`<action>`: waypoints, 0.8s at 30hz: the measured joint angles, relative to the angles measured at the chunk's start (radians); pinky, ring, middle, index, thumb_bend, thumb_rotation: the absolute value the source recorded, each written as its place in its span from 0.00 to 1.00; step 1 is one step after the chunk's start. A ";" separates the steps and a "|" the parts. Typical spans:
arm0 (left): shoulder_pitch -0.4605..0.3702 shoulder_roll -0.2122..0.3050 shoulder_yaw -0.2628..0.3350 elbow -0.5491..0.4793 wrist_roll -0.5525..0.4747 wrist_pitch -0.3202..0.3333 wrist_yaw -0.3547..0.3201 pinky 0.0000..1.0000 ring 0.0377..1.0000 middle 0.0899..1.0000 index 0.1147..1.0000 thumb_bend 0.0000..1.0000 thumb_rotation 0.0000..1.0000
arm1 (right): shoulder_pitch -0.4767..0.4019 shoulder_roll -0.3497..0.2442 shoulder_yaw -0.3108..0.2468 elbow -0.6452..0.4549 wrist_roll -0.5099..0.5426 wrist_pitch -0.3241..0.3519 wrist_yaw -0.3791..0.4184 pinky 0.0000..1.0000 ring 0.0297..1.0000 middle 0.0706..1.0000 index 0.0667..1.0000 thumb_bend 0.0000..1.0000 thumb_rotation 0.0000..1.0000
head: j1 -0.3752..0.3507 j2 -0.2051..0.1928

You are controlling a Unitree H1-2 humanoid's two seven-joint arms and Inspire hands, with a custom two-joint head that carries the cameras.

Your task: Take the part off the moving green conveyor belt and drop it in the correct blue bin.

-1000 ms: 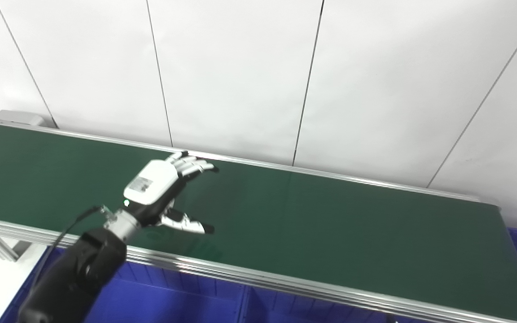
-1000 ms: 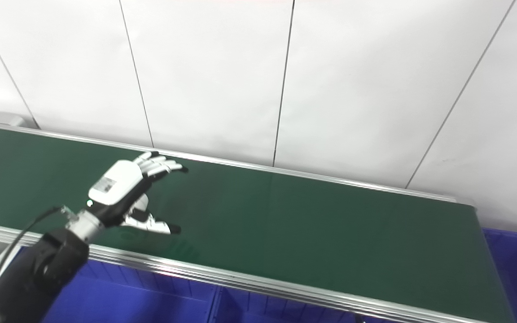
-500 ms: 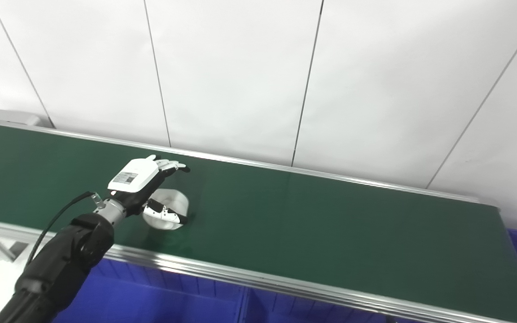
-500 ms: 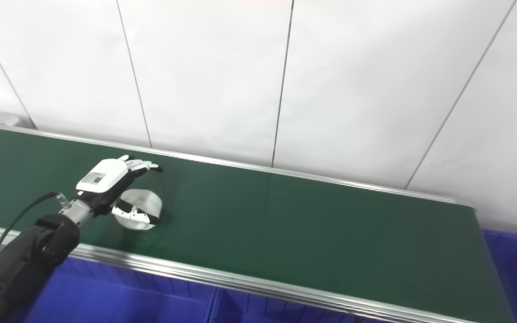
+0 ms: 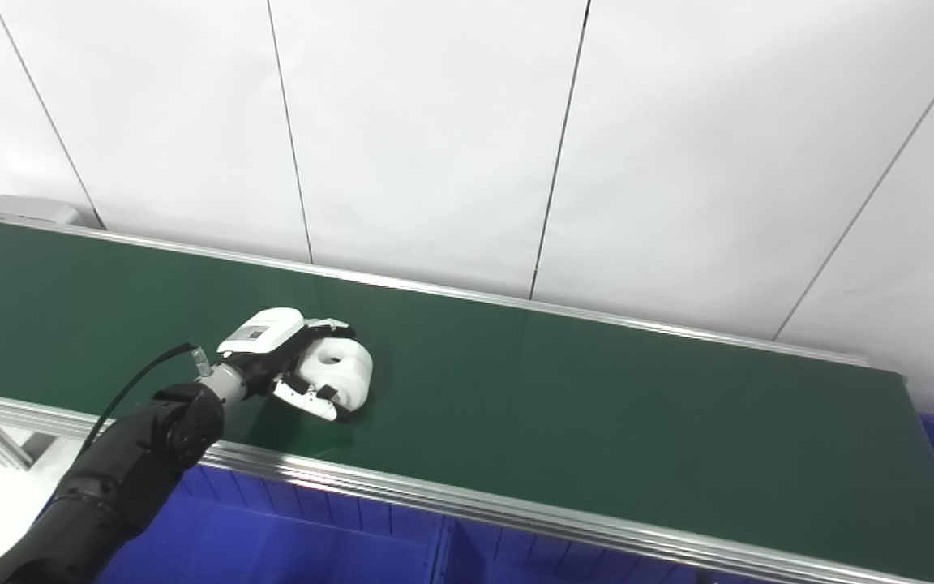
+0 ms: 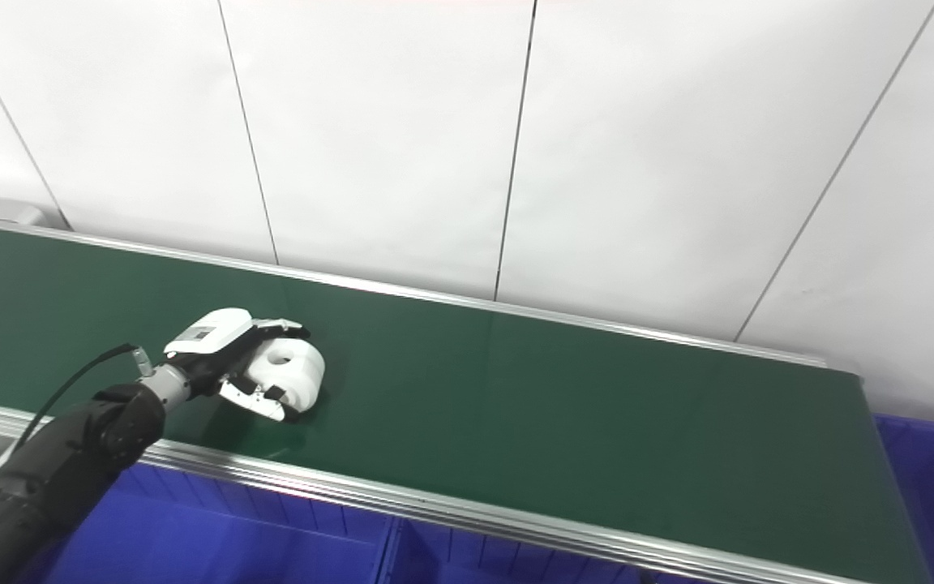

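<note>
Left hand (image 5: 276,357) bearing an unreadable label, fingers and thumb wrapped around the white ring-shaped part (image 5: 339,373), on the green conveyor belt (image 5: 597,405).

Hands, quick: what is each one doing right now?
Left hand: closed around the white part on the green belt.
Right hand: not in view.

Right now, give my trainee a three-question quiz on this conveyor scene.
1. True or false: the left hand is wrapped around the white ring-shaped part.
2. Where does the part sit? A) in a blue bin B) on the green conveyor belt C) lifted high above the belt
3. Fill in: the blue bins lie below the belt's ____ edge.

Key: 1 true; 2 B; 3 near.
</note>
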 measured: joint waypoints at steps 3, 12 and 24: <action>-0.005 -0.047 0.001 0.039 -0.022 -0.017 0.063 0.85 0.86 0.84 0.81 0.86 0.45 | 0.001 0.002 0.001 -0.002 0.000 0.000 0.000 0.85 0.92 1.00 1.00 0.75 1.00 | -0.006 -0.002; -0.021 -0.120 -0.004 0.053 -0.047 -0.027 0.112 0.69 0.70 0.70 0.69 0.74 0.24 | 0.006 0.018 0.002 -0.013 -0.002 0.000 0.000 0.85 0.92 1.00 1.00 0.75 1.00 | -0.018 0.002; -0.037 -0.065 -0.135 -0.099 0.084 -0.027 0.072 0.48 0.42 0.40 0.44 0.52 0.00 | 0.005 0.029 0.001 -0.017 -0.010 0.000 0.000 0.85 0.92 1.00 1.00 0.76 1.00 | -0.020 0.005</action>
